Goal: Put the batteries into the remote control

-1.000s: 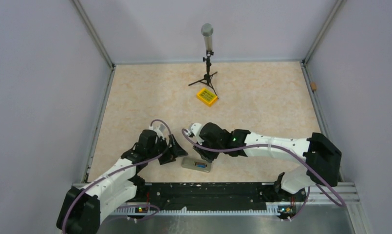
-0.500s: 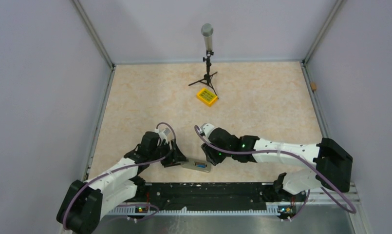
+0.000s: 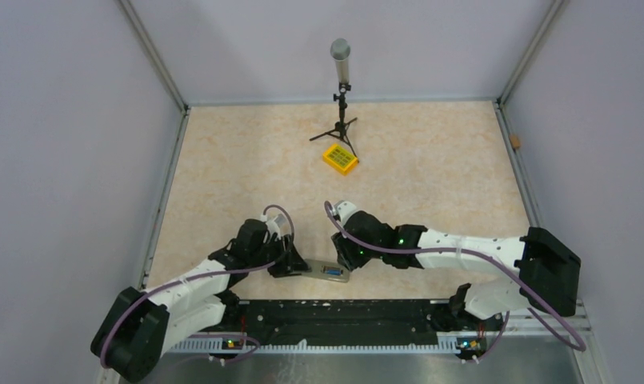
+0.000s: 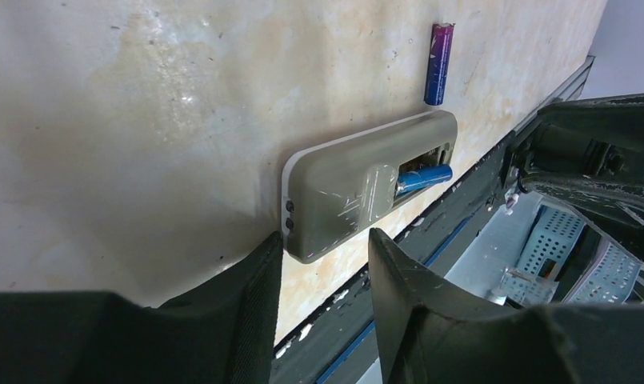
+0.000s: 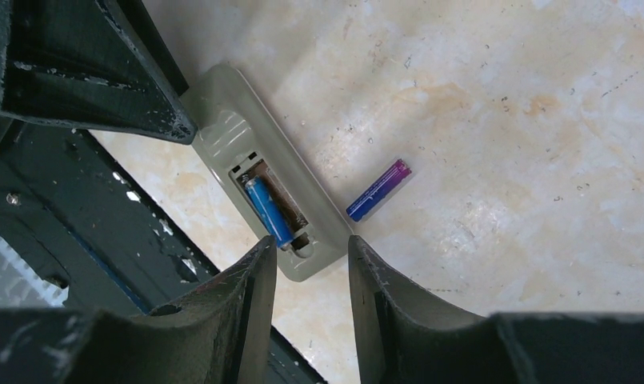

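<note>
Remote control (image 5: pixel 222 128) lies back-up on the tabletop (image 5: pixel 494 104), on a diagonal, compartment uncovered. One blue battery (image 5: pixel 268 210) is partly in it, one end sticking up. Second battery (image 5: pixel 378 190) is loose, just beside the remote's right edge, not touching. Right hand (image 5: pixel 309 250) has its fingers (image 5: pixel 238 304) parted, straddling the remote's near end. Left hand's finger (image 5: pixel 102 72) overlaps the far end's left edge.

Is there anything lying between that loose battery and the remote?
No. In the right wrist view, only a narrow strip of bare table separates the loose battery from the remote.
</note>
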You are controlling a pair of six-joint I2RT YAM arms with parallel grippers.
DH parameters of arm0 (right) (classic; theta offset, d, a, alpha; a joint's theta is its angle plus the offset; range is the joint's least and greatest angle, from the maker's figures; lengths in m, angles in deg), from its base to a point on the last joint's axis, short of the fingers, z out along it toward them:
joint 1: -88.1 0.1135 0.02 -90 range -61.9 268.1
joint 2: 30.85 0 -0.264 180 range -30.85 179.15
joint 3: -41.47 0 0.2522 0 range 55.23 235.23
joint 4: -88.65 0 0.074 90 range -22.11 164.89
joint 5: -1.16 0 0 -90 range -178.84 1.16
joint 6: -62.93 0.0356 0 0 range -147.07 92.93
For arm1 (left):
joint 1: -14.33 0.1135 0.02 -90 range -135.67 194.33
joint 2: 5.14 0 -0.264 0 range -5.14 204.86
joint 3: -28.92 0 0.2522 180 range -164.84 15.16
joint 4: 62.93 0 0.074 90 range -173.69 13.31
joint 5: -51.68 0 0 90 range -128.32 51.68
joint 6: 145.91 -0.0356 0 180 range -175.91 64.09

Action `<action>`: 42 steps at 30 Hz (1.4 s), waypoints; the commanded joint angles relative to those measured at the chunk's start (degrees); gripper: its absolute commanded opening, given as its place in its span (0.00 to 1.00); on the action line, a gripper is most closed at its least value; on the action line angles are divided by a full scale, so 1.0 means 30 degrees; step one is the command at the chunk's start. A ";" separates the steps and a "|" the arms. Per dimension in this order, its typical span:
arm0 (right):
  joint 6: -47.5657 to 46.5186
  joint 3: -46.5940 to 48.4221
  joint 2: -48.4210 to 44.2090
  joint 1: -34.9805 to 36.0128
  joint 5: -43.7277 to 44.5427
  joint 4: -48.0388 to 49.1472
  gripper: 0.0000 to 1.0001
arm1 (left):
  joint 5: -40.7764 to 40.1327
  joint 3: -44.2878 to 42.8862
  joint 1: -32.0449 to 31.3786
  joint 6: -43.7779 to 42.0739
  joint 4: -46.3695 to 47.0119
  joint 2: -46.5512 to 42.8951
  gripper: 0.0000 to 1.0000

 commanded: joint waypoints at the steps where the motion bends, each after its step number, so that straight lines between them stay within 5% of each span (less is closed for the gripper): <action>1: 0.0776 -0.0108 -0.0631 -0.0036 0.0251 0.0739 0.38 | -0.0267 0.0102 -0.0516 0.0120 0.1292 0.0530 0.45; 9: 0.2355 0.0045 -0.0551 -0.0058 0.0310 -0.0025 0.37 | -0.0597 -0.0076 -0.1442 0.0443 0.1384 0.0636 0.42; 19: 0.3726 -0.0295 -0.0492 -0.0056 0.0147 -0.0147 0.37 | -0.2818 -0.1227 -0.1543 -0.1081 -0.1518 -0.0292 0.61; 42: 0.5488 -0.0402 0.0380 -0.0029 -0.0969 -0.0015 0.33 | -0.1295 -0.0732 -0.1673 -0.0811 0.0326 0.1394 0.39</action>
